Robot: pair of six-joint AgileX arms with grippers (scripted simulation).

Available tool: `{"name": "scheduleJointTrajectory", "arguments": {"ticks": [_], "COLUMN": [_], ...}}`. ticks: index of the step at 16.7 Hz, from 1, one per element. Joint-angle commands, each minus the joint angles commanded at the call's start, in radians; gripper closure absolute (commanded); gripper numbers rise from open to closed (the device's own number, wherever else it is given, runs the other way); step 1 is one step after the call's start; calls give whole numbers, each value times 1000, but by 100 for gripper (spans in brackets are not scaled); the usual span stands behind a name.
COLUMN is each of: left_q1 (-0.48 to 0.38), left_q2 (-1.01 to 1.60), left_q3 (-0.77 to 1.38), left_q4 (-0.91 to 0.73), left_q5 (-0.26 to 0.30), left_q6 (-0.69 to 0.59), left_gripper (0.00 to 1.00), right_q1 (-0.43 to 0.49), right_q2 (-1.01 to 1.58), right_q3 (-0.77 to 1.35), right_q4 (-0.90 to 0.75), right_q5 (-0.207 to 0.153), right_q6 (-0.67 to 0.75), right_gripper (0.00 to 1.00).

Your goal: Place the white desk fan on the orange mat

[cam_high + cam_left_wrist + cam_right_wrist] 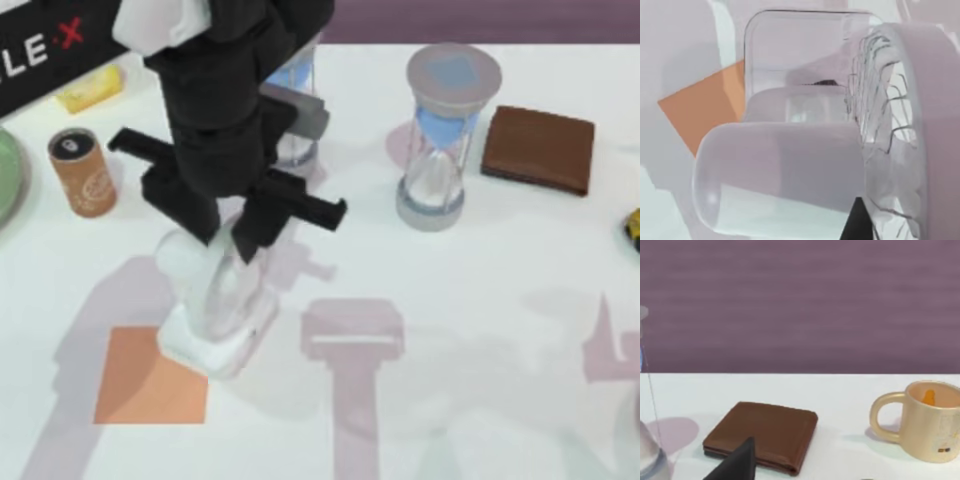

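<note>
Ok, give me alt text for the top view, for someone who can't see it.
My left arm's claw reaches down onto the white desk fan, whose base overlaps the orange mat at one corner. Behind stand two hourglasses, a brown wallet to the right and an orange can to the left.

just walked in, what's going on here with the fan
The left arm's hand is down over the white fan, apparently gripping it near the top view's left side. The fan's base overlaps only a corner of the orange mat, so it is not fully on it yet. The right arm is out of the top view.
</note>
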Motion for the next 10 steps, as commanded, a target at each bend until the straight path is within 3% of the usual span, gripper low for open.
{"name": "scheduleJointTrajectory", "arguments": {"ticks": [10], "left_q1": [125], "left_q2": [-235], "left_q3": [-272], "left_q4": [40], "left_q5": [-2], "left_q6": [936], "left_gripper": [100], "right_q1": [0], "right_q2": [0], "right_q3": [0], "right_q4": [0], "right_q5": [0], "right_q6": [0], "right_gripper": [0]}}
